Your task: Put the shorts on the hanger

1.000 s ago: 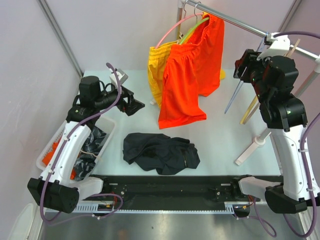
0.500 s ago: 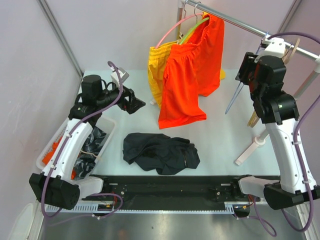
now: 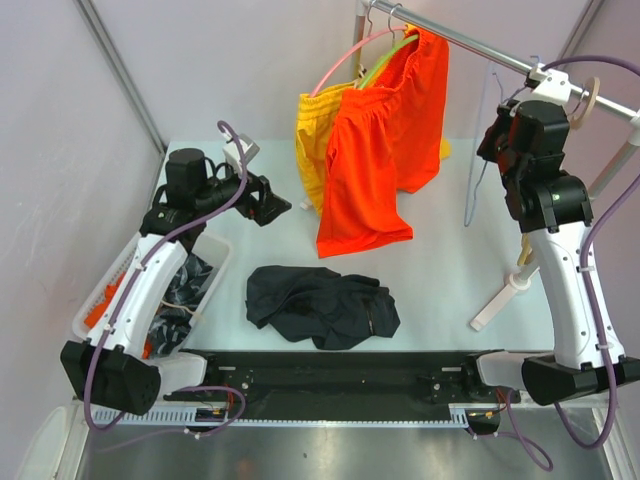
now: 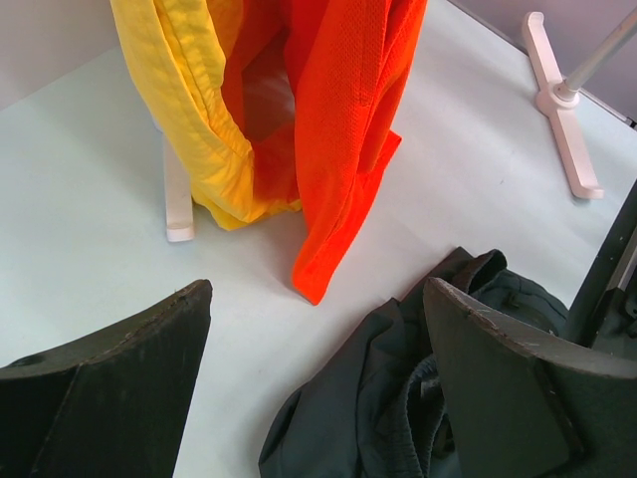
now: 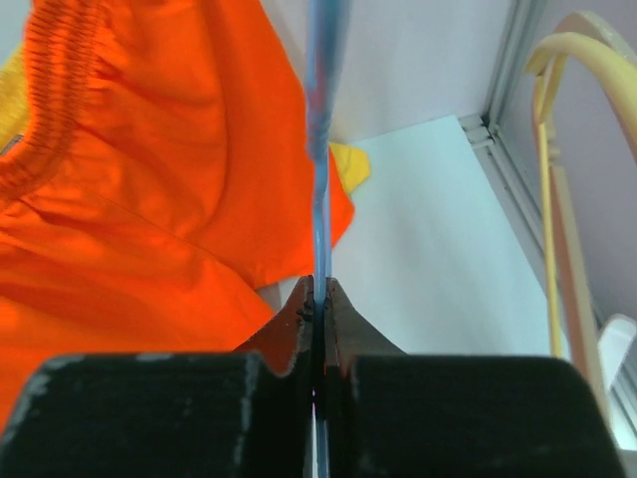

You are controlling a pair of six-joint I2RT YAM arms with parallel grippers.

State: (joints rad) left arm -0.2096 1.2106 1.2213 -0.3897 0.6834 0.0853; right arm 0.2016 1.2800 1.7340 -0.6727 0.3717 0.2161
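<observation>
The dark shorts (image 3: 322, 305) lie crumpled on the table in front of the arms; they also fill the lower right of the left wrist view (image 4: 398, 398). The thin light-blue wire hanger (image 3: 468, 195) hangs from the rail at the right. My right gripper (image 3: 498, 138) is shut on its wire, which runs up from between the closed fingertips (image 5: 318, 294) as a blue line (image 5: 323, 149). My left gripper (image 3: 276, 208) hovers open above the table to the left of the hanging clothes, with nothing between its fingers (image 4: 318, 289).
Orange shorts (image 3: 375, 160) and yellow shorts (image 3: 312, 140) hang from the metal rail (image 3: 470, 45) on pink and green hangers. Cream hangers (image 5: 557, 199) hang at the far right. The rack's white foot (image 3: 505, 295) rests on the table. A white basket (image 3: 100, 300) of clothes stands at the left.
My right gripper has moved down a little and closed on the hanger's wire, which now hangs more upright. The left arm has barely moved.
</observation>
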